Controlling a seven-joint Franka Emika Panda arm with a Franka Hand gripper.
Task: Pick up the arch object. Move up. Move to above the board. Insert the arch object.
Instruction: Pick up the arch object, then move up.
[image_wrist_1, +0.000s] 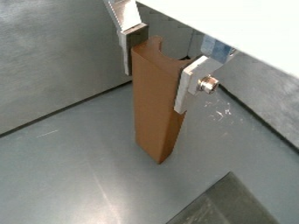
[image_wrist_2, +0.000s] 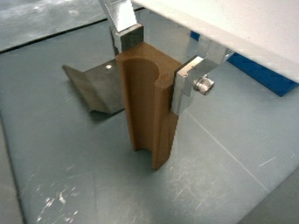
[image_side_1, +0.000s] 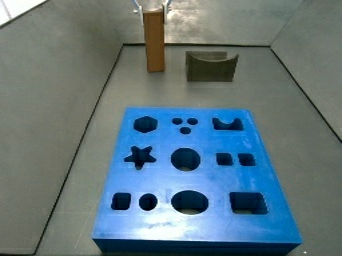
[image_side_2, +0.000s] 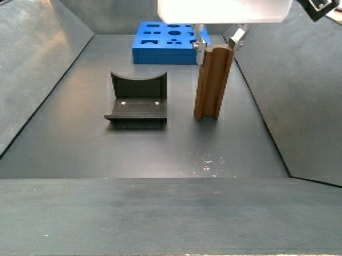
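Gripper (image_wrist_2: 156, 61) straddles top of the arch object (image_wrist_2: 149, 109), silver fingers (image_wrist_1: 191, 82) flat against both sides, clamped on it. Block upright, base on the grey floor (image_side_2: 160, 145) near the back wall in a side view (image_side_1: 155, 40). No readable writing anywhere. Grey-walled enclosure. Dark notched piece (image_side_1: 210, 67) just beside the block; the board (image_side_1: 193, 170) lies well apart, flat on floor. Arm comes down from above.
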